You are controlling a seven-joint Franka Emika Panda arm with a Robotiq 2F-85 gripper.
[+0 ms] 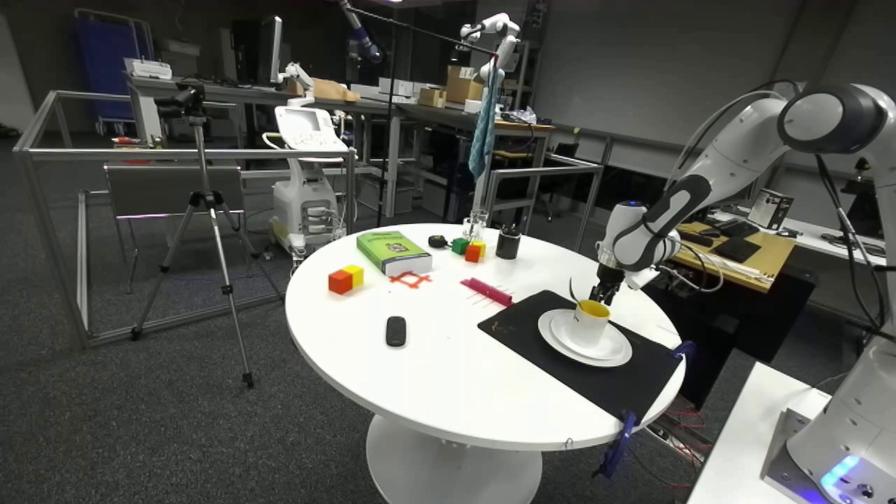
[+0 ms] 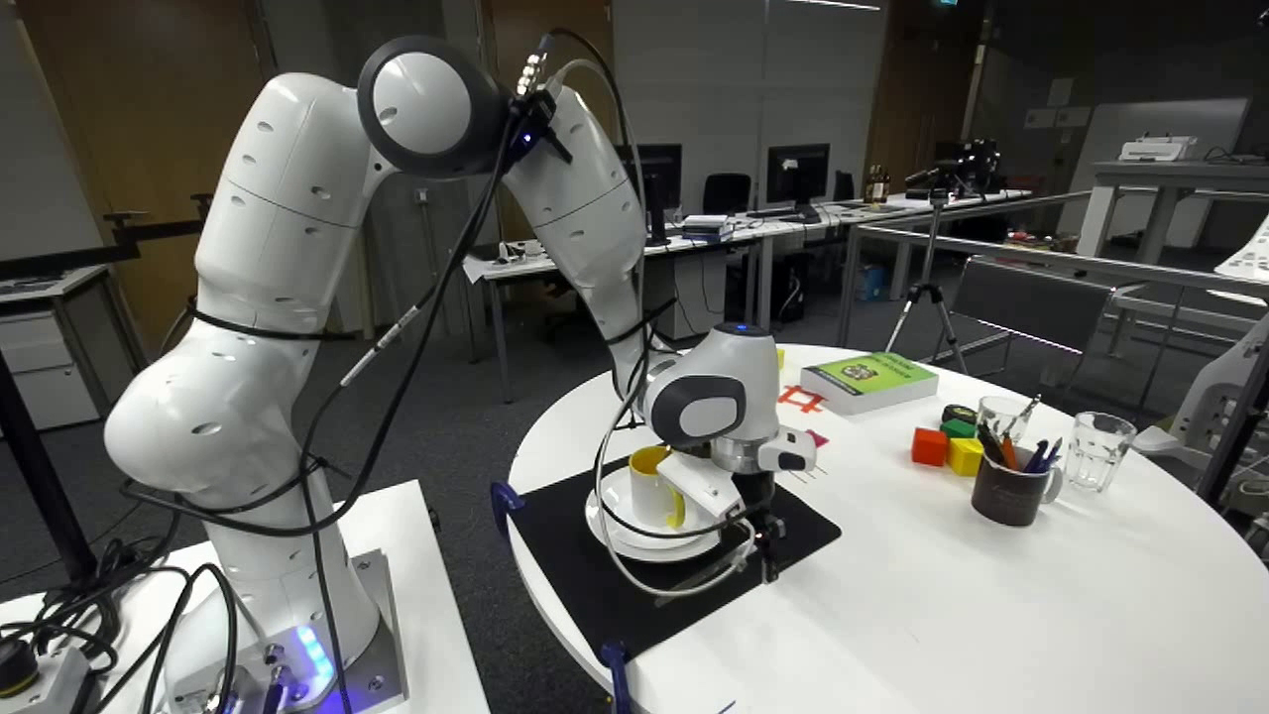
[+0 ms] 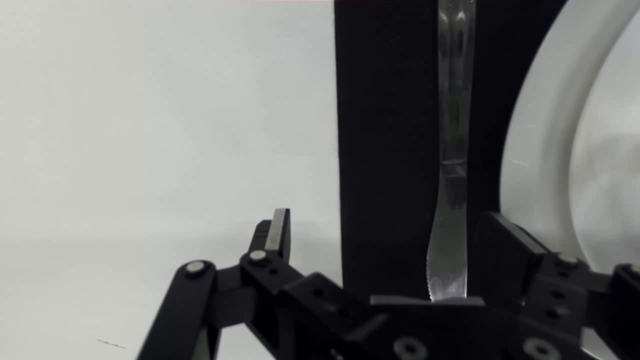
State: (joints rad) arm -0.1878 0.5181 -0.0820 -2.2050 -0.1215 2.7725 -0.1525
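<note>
Claw (image 3: 385, 215) parted wide in the wrist view, black fingers (image 3: 277, 230) well apart, one near 7 o'clock, one between 3 and 4. Between those two, as seen from the wrist, a slim, shiny knife (image 3: 454, 150) lying on a black mat (image 3: 387, 150): handle toward 12 o'clock, serrated blade toward 6 and out of sight behind the claw's base. Just beside the finger at 3 to 4 o'clock; touching or not, impossible to tell. At 3 o'clock from the knife, rim of a large white plate (image 3: 530, 150); in both exterior views, a smaller plate (image 1: 610, 348) stacked on top and, upright on that, a cup (image 2: 649, 501), white outside, yellow inside. Below everything, a round white table (image 1: 420, 378). Around its face in an exterior view: two blue clamps (image 1: 616, 444) on the rim by the mat, between 3 and 5 o'clock; dark oblong object (image 1: 396, 332) at 9; red cube (image 1: 341, 282) beside yellow cube (image 1: 357, 275) at 10; thick green book (image 1: 394, 252) at 11; dark mug (image 1: 508, 246) holding pens (image 2: 1039, 457) at 12; pink rod (image 1: 486, 291) near the centre. From 2 o'clock, white robot arm (image 1: 742, 150), bent down to just beside the cup.
</note>
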